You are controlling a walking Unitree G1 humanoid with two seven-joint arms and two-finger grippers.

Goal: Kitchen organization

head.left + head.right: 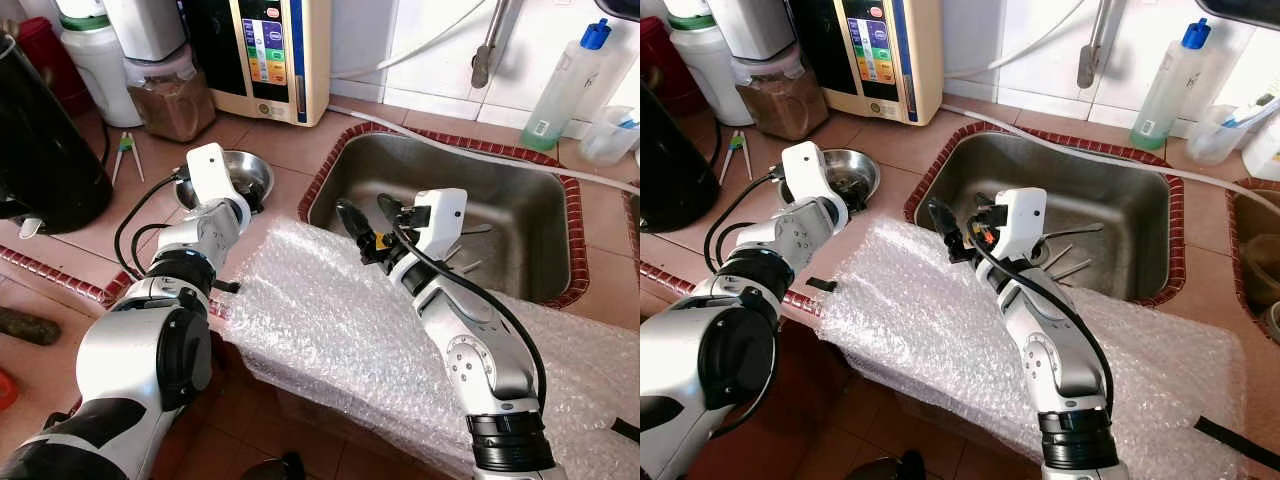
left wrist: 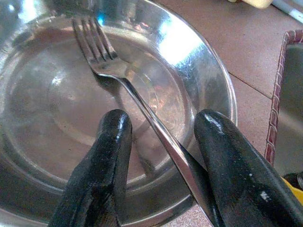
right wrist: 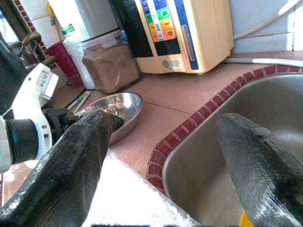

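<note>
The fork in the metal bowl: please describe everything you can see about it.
The fork looks like shiny steel, with four tines and a long thin handle. It lies in the round metal bowl on the tiled counter, tines on the bowl's floor, handle rising over the rim. The handle passes between the left gripper's open black fingers; contact is unclear.

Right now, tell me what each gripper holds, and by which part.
Left gripper: nothing; open around silver metal fork handle in steel bowl. Right gripper: open, empty.
</note>
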